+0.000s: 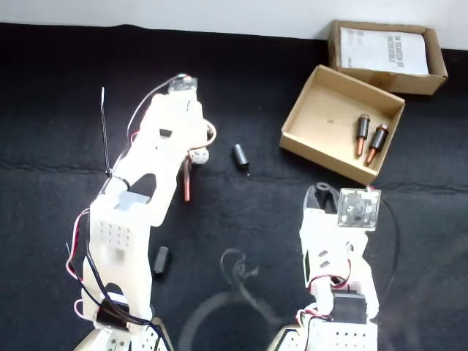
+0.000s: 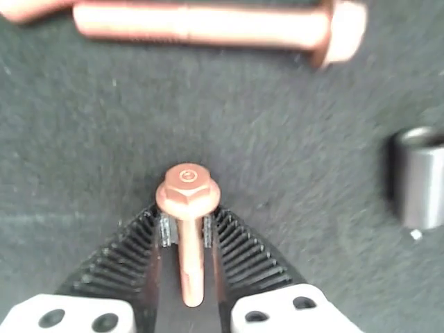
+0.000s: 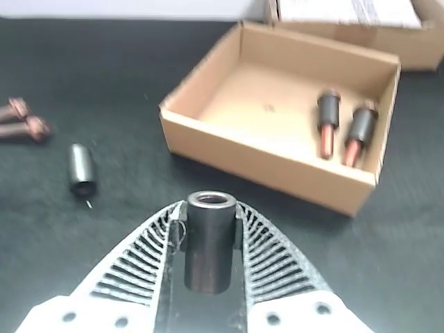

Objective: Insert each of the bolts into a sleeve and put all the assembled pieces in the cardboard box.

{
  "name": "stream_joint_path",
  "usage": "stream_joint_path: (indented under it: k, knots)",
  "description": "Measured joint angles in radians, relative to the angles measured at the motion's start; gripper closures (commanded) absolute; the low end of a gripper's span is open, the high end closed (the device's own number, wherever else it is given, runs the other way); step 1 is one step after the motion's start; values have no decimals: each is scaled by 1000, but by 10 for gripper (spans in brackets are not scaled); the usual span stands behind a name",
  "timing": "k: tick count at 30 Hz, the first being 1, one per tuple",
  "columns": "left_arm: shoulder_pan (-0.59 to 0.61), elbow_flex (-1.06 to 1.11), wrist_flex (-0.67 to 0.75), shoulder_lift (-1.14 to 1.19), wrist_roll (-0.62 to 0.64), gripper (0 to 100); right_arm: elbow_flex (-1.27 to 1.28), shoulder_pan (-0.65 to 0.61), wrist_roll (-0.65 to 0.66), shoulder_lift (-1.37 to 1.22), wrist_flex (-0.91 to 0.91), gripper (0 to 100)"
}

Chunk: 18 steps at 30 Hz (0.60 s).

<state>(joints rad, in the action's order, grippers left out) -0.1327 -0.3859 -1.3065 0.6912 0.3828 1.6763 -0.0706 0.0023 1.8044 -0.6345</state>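
We are recording the left pincer (image 2: 186,225) clamping a copper-coloured, hex-flanged bolt (image 2: 188,198) by its shank. The right pincer (image 3: 210,218) is gripping a dark grey, hollow sleeve (image 3: 209,250), bore showing.

Copper bolt (image 2: 187,236) gripped; dark sleeve (image 3: 209,243) gripped; two assembled pieces (image 1: 362,131) inside cardboard box (image 1: 322,110)

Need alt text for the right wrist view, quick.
The right gripper is shut on a dark sleeve. Beyond it sits the cardboard box holding two assembled pieces; a loose sleeve and two bolts lie on the black cloth.
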Motion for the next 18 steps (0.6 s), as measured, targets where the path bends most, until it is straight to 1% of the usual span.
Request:
stream_joint_path:
  k: [4,7,11,18]
  knots:
    - [0,9,17,-57,34,991,0,-5,0,0,89,991]
    - [0,74,57,-186,34,991,0,-25,0,0,155,991]
    - [-17,235,149,-382,20,991,0,-71,0,0,213,991]
    - [-46,586,368,-717,2,991,0,-163,0,0,222,991]
